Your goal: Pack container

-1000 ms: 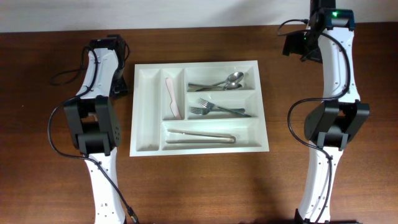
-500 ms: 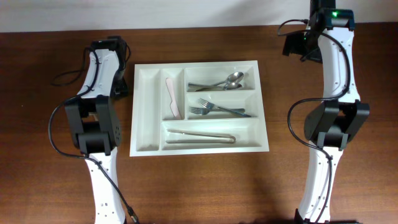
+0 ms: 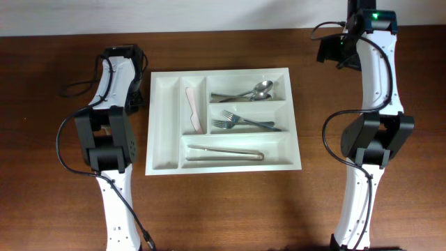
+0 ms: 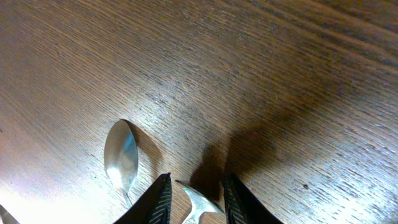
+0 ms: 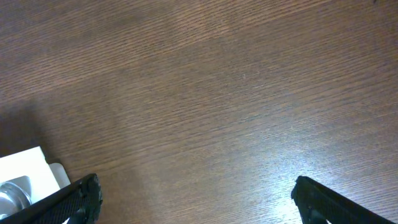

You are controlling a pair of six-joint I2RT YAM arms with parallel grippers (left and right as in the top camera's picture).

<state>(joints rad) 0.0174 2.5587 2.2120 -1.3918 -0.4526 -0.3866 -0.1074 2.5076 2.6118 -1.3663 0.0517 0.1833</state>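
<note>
A: Start at the left gripper, wrist view. How do the jaws stand?
B: Drawn partway in, tips low over the wood. A silver piece of some utensil sits between the fingers. A thin gap seems to show on each side, so whether they pinch it I cannot tell.
A: Next to it?
B: One loose spoon, flat on the table, bowl pointing away from the camera. It lies just beside the left-hand finger in that view, not touching it.
A: And the right gripper?
B: Spread wide over bare wood grain. A white corner pokes in at the lower left edge (too little of it to name).
A: The container?
B: Overhead: flat on the table, midway between the two arms, long side running left to right. The left gripper is just off its left rim, toward the top corner. The right gripper is well apart, beyond the top right corner.
A: Contents?
B: A pale knife in the second narrow slot. Spoons in the upper medium slot, forks in the one below, tongs in the long bottom slot.
</note>
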